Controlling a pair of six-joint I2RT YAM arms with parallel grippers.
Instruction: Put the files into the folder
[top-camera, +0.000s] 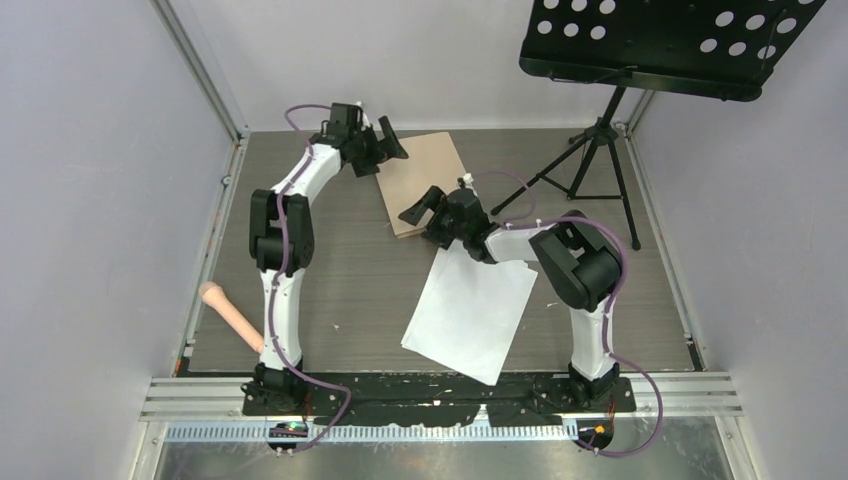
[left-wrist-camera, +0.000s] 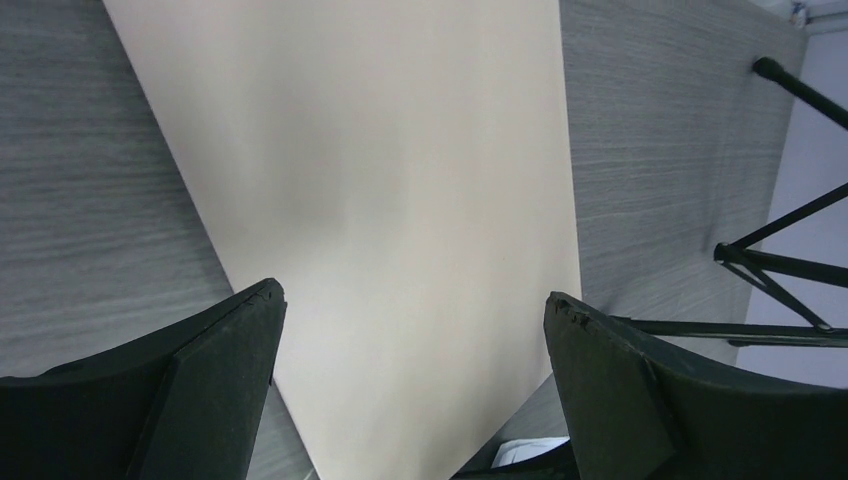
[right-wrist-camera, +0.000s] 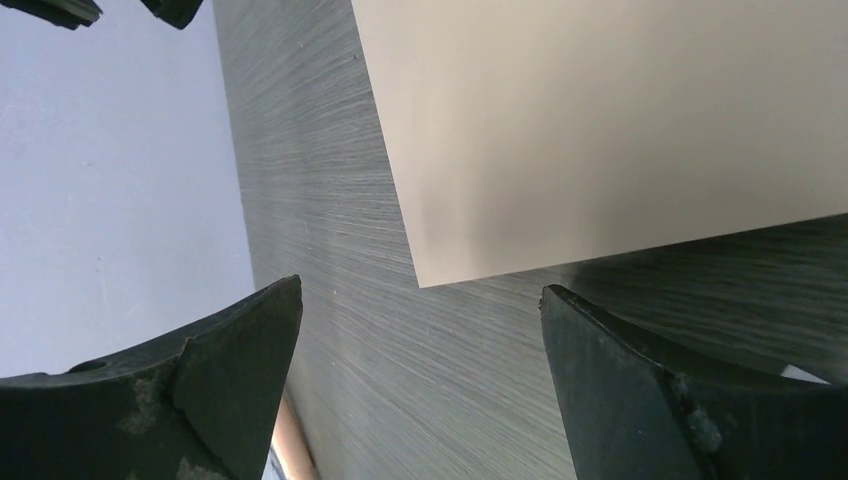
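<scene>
The tan folder lies closed and flat at the back middle of the table; it fills the left wrist view, and its near left corner shows in the right wrist view. The white files lie in a stack in front of it, near the right arm. My left gripper is open and empty over the folder's far left corner. My right gripper is open and empty at the folder's near left corner, just above the table. The files' far edge is hidden under the right wrist.
A black music stand on a tripod stands at the back right. A tan cylinder lies at the table's left edge. Walls close in the left, back and right sides.
</scene>
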